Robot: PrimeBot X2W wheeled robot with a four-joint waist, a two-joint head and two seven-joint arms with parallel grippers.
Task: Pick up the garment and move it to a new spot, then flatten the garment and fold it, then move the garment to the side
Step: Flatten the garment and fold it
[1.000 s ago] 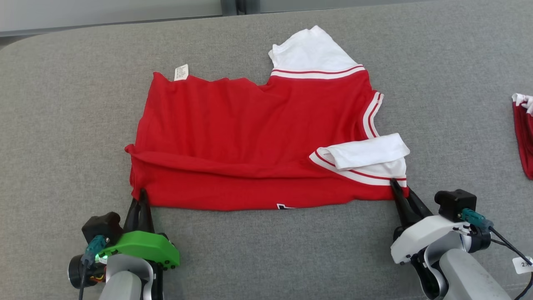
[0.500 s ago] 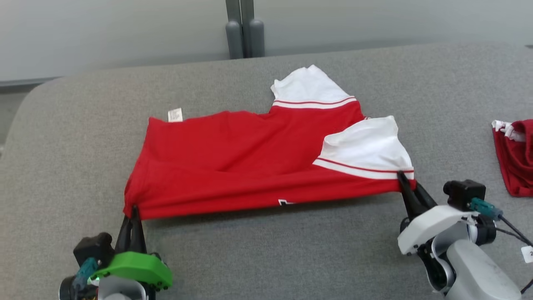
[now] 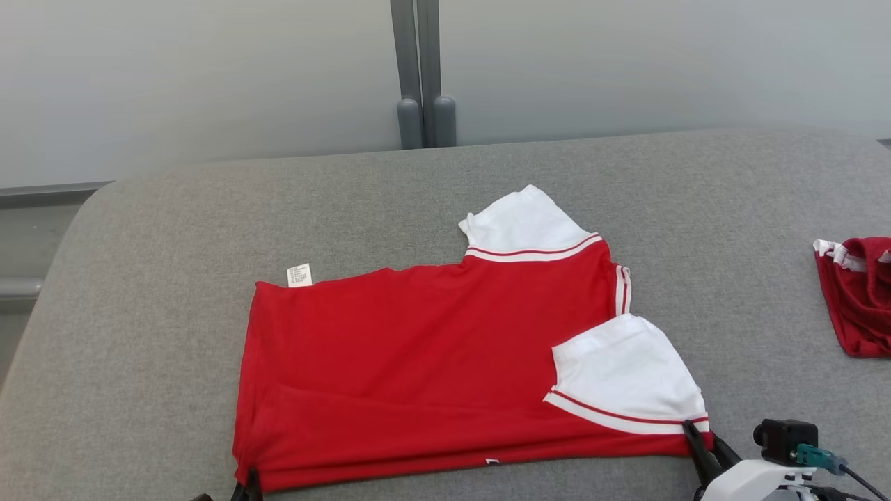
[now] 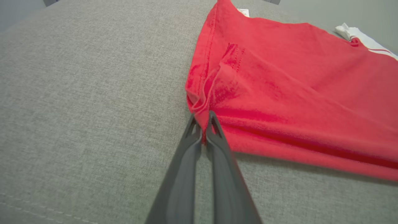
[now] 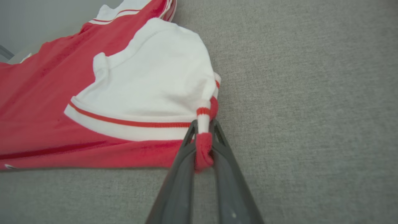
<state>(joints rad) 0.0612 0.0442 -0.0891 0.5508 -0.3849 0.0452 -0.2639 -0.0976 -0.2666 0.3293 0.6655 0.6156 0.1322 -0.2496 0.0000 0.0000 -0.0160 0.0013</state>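
A: Largest entry first?
B: Item one, grey fabric-covered surface [image 3: 174, 229], rounded at the far left corner in the head view; carried everything else. Backed by a pale wall [image 3: 209, 69] with a grey post [image 3: 418, 69] near the middle.
A: Next down?
B: Item two, the garment [image 3: 418, 362]: red T-shirt, lay flat on the surface toward its near side, sleeve end to the right, hem end to the left. Doubled in layers along the near edge; pulled fairly smooth between the two grips, puckered a little at the near left corner.
A: Any second textile?
B: Item three, smaller red bunched garment [image 3: 860, 299] with white trim; sat well apart at the far right, cut off by the view's edge.
A: Parts of the shirt?
B: Near white sleeve [image 3: 626, 376], lay over the red body, striped cuff toward the near edge. Far white sleeve [image 3: 525, 223], stuck out beyond the far edge.
A: And the grips?
B: Item four, right gripper [image 5: 203, 127]: closed on the garment's near right corner — roll of red cloth and striped cuff squeezed between the fingers. Item five, left gripper [image 4: 202, 121]: clamped almost tip to tip on the near left corner, thin red edge pinched between.
A: Smallest?
B: White label [image 3: 299, 275], stuck out from the hem's far left corner.
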